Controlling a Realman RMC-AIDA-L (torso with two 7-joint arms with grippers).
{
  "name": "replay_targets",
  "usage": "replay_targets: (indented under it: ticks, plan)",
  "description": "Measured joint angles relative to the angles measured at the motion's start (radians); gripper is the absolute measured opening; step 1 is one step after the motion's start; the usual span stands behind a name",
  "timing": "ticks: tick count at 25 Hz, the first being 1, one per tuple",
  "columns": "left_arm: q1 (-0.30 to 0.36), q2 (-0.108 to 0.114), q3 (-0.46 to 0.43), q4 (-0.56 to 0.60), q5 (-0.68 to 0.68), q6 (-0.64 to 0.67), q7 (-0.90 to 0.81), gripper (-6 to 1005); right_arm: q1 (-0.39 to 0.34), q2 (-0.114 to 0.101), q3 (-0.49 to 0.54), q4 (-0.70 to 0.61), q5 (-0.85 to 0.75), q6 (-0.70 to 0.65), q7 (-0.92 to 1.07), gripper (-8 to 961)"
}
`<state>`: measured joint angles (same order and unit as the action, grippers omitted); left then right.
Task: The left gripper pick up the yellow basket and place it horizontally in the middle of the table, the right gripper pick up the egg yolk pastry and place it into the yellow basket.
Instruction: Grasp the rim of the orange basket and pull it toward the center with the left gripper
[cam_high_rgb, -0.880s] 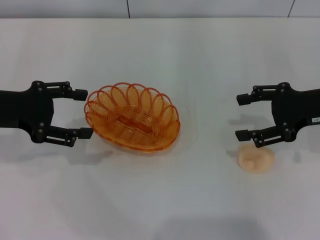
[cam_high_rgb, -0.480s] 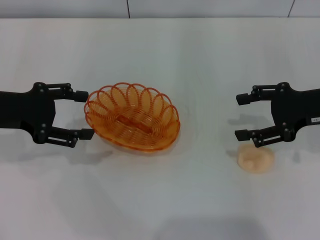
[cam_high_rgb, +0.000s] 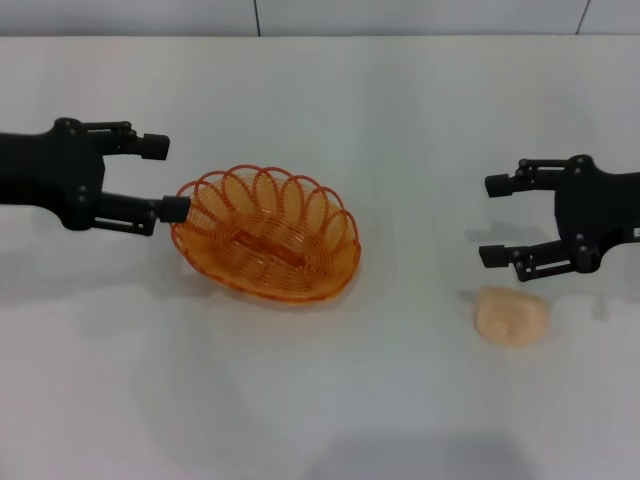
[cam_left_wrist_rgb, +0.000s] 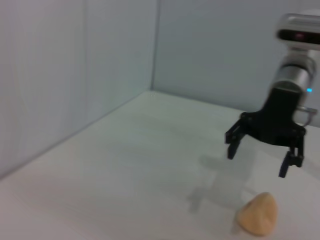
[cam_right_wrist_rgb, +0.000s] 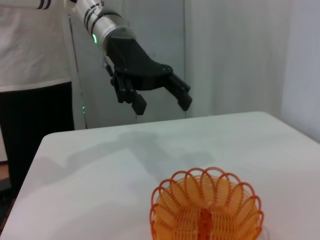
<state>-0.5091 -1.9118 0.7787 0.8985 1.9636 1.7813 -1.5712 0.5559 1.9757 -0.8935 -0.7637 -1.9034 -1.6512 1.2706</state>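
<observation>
The yellow basket (cam_high_rgb: 265, 235) lies empty on the white table (cam_high_rgb: 330, 400), left of centre, its long side slanted a little; it also shows in the right wrist view (cam_right_wrist_rgb: 206, 207). My left gripper (cam_high_rgb: 165, 178) is open and empty, raised off the table at the basket's left end; the right wrist view shows it (cam_right_wrist_rgb: 162, 105) well above the tabletop. The egg yolk pastry (cam_high_rgb: 511, 315) lies on the table at the right, also in the left wrist view (cam_left_wrist_rgb: 257, 215). My right gripper (cam_high_rgb: 492, 220) is open and empty, above and just behind the pastry (cam_left_wrist_rgb: 257, 162).
A grey wall (cam_high_rgb: 300, 15) runs along the table's far edge. A person in a white top and dark trousers (cam_right_wrist_rgb: 30, 75) stands beyond the table's left end. Bare tabletop lies between basket and pastry.
My left gripper has lifted and moved back from beside the basket, staying open. My right gripper has shifted slightly right and back. Basket and pastry have not moved.
</observation>
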Motion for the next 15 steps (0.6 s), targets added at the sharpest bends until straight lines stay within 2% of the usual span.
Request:
replay_targets:
  ticks: [5, 7, 11, 15]
  plan:
    - [-0.006, -0.035, 0.008, 0.191, 0.127, -0.006, -0.298, 876, -0.031, 0.006, 0.017, -0.004, 0.026, -0.007, -0.036, 831]
    - [-0.02, -0.041, 0.008, 0.225, 0.177, -0.01, -0.383, 876, -0.044, 0.011, 0.023, -0.008, 0.038, -0.007, -0.05, 830]
    - [-0.085, -0.044, 0.009, 0.24, 0.324, -0.045, -0.554, 875, -0.068, 0.014, 0.025, -0.01, 0.049, -0.007, -0.071, 829]
    - [-0.141, -0.048, 0.021, 0.218, 0.453, -0.115, -0.651, 874, -0.08, 0.027, 0.025, -0.003, 0.052, -0.005, -0.096, 828]
